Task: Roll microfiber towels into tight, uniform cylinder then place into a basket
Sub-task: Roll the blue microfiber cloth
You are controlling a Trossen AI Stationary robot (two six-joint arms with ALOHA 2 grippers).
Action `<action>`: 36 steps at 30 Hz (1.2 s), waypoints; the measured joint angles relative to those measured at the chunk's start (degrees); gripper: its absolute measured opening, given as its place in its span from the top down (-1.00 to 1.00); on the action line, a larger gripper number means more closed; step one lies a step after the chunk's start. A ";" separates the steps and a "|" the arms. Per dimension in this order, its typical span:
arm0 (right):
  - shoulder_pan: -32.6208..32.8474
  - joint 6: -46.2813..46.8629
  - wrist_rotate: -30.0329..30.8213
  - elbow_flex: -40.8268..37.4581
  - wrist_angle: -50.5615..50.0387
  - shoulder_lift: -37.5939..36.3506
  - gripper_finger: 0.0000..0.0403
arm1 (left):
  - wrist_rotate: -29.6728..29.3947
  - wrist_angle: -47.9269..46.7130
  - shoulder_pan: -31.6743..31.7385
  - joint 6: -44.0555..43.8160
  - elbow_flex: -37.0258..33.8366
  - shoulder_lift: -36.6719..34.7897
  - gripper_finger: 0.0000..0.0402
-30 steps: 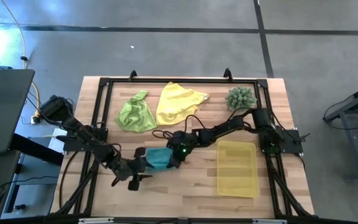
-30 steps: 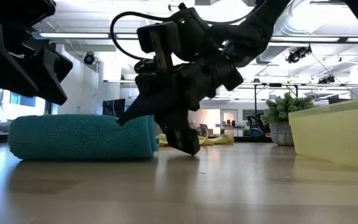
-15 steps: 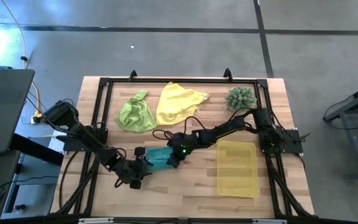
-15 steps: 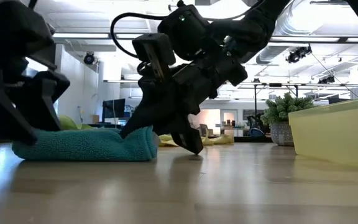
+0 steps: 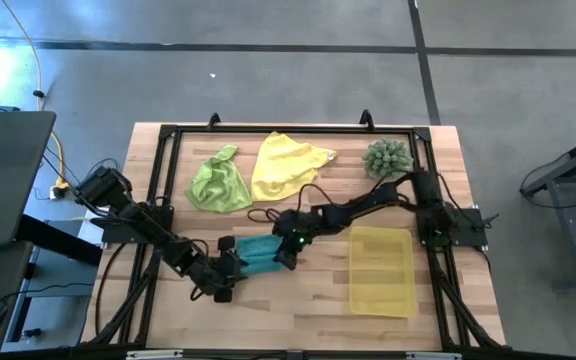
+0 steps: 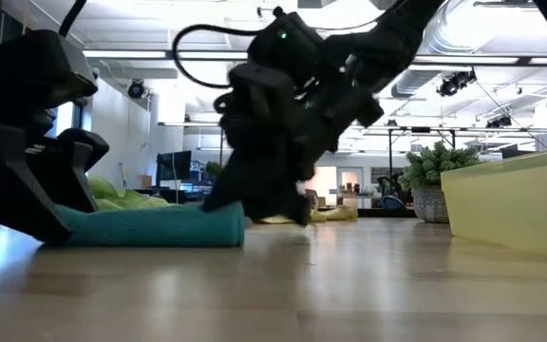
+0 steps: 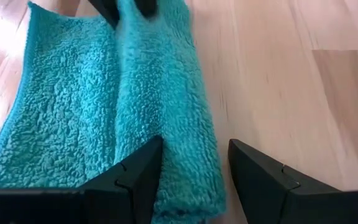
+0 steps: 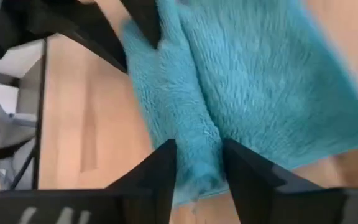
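Since a second ago we see the left pincer (image 5: 230,280) has come down from above to the near end of the teal towel (image 5: 259,252), and the right pincer (image 5: 286,257) has loosened its clench at the other end. In the left wrist view the left pincer's fingers (image 7: 135,177) stand spread, one on top of the towel's rolled fold and the other beside it on bare wood. The teal towel lies low and partly rolled near the table's middle (its loose flap spreads flat beside the roll). In the right wrist view the right pincer's fingers (image 8: 160,171) straddle the roll's edge, parted a little, with the fold between them; we cannot tell whether they press it. Behind, near the far edge, lie the lime green towel (image 5: 218,182) and the yellow towel (image 5: 286,164), both crumpled and touching. Further right stands the spiky plant (image 5: 386,157), and in front of it the yellow basket (image 5: 381,270).
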 joint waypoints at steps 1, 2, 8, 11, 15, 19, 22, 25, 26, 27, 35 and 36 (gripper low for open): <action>-0.07 -1.47 0.19 -0.01 -0.86 -1.57 0.35 | 0.02 -0.02 0.01 -0.23 0.00 0.00 0.12; -0.03 -3.33 0.61 0.01 -1.47 -3.03 0.33 | 0.04 -0.02 -0.01 -0.90 -0.02 0.00 0.12; 5.11 -23.63 9.12 0.23 -2.28 -7.05 0.29 | 0.13 -0.09 -0.01 -6.79 -0.02 0.00 0.12; 9.73 -33.31 18.10 0.32 -0.56 -6.09 0.29 | 0.15 -0.09 -0.01 -8.73 -0.02 0.00 0.12; 13.40 -40.62 30.66 0.23 4.10 -2.30 0.28 | 0.26 0.33 -0.01 -8.97 -0.09 0.00 0.12; 14.35 -41.75 35.05 0.36 10.00 1.26 0.18 | 0.41 0.84 0.36 -9.30 -0.17 0.04 0.12; 14.28 -40.42 35.99 0.36 9.95 3.16 0.06 | 0.41 0.83 0.36 -10.50 -0.17 0.04 0.12; 14.16 -40.27 36.03 0.42 9.19 3.98 -0.02 | 0.41 0.94 0.36 -10.58 -0.17 0.04 0.12; 14.07 -40.25 36.03 0.44 8.57 4.30 -0.04 | 0.42 0.98 0.36 -10.66 -0.17 0.04 0.12; 13.95 -40.00 36.03 0.49 8.06 4.53 -0.04 | 0.46 1.08 0.37 -10.76 -0.17 0.07 0.12; 12.11 -31.00 33.57 0.82 4.07 4.87 0.09 | 3.88 4.27 0.49 -14.91 -0.20 0.17 0.12; 11.85 -29.75 33.03 0.82 3.96 4.86 0.13 | 4.97 5.23 0.49 -15.64 -0.23 0.10 0.12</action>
